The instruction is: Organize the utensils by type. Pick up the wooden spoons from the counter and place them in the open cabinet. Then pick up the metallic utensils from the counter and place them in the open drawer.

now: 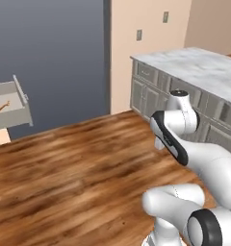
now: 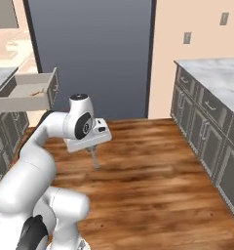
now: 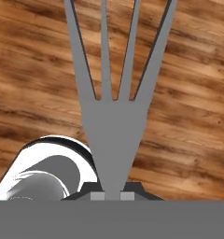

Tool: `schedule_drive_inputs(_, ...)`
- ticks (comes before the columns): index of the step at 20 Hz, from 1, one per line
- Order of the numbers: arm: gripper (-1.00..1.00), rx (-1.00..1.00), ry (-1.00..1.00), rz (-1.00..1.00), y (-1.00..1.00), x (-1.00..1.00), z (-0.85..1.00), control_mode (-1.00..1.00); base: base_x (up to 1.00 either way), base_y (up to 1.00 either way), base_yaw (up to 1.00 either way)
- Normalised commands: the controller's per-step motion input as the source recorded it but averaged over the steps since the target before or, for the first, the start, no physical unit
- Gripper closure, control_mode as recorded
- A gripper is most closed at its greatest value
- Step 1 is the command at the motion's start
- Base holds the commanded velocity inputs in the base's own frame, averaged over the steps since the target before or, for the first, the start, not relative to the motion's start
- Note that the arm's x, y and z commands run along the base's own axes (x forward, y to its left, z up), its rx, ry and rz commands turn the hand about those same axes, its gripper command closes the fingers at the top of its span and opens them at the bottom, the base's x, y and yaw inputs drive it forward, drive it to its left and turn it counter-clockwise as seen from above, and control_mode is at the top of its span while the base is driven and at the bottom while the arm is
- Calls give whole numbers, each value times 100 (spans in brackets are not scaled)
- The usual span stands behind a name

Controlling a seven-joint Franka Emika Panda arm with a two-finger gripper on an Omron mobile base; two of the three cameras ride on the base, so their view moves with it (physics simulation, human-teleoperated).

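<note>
Gripper [image 2: 93,149] pinching the grey fork [image 3: 115,100] by its handle, jaws pressed tight on it; four prongs fanning toward the top of the hand view, wood floor [image 3: 188,130] behind. In the right base view, fork hanging below the hand at left of centre, prongs down, well above the floor and well apart from everything else.

Drawer [image 2: 22,93] pulled open at upper left of the right base view, and at left edge of the left base view; copper fork [image 1: 2,106] already lying on its bottom. Counter [image 1: 204,67] at upper right of the left base view, bare where visible. Spoons and cabinet: cannot tell from these frames.

Judged step: carrying the last metallic piece to the drawer, task probably near its end.

Risks from here:
- Thin handle held near the neck; possible pivot or slip during a fast swing, then a drop onto the floor, out of easy reach.
- Long prongs leading downward; possible snag on the drawer's front or side wall if brought in too low.
- Release too early or off to one side: fork bouncing off the rim and falling outside.
- Landing on the copper fork: harmless, though a rebound out is conceivable from too high a drop.
</note>
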Motion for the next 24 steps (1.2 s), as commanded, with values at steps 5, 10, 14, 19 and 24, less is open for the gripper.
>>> schedule_drive_inputs(5,100,0,0,0,0,0,0,100,100,63,0)
schedule_drive_inputs(10,100,0,0,0,0,0,0,100,89,50,21)
schedule_drive_inputs(14,100,0,0,0,0,0,0,100,79,38,39)
schedule_drive_inputs(19,100,0,0,0,0,0,0,100,81,42,33)
schedule_drive_inputs(24,100,0,0,0,0,0,0,100,58,60,-12)
